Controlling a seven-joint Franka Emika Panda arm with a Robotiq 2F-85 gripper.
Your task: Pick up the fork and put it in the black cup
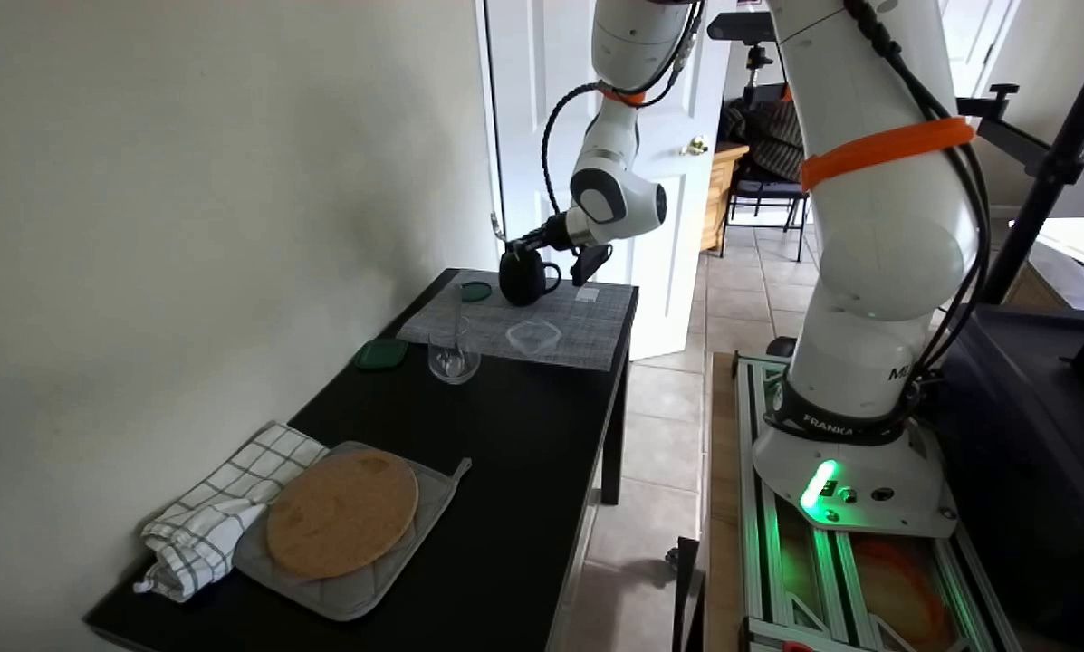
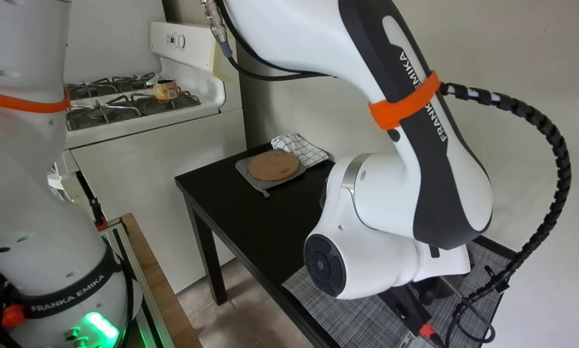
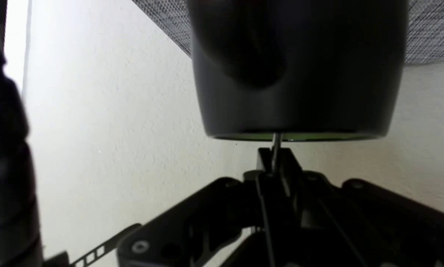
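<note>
The black cup [image 1: 522,279] stands upright on the grey placemat, its handle toward the robot. In the wrist view the black cup [image 3: 299,74] appears upside down, with its rim low and a strip of green inside. My gripper [image 1: 514,244] is just above the rim. In the wrist view the gripper [image 3: 275,159] is shut on the fork [image 3: 277,142], of which only a thin silver length shows. The fork passes from the fingertips into the cup's mouth, and its far end is hidden behind the near wall. In an exterior view the arm hides the fingertips and most of the cup.
A clear glass [image 1: 454,358] stands near the placemat [image 1: 587,326], which bears a clear lid [image 1: 533,337] and a green lid [image 1: 475,291]. A green container [image 1: 380,354] lies by the wall. A round board [image 1: 347,516] and a checked towel [image 1: 225,507] lie farther along the table.
</note>
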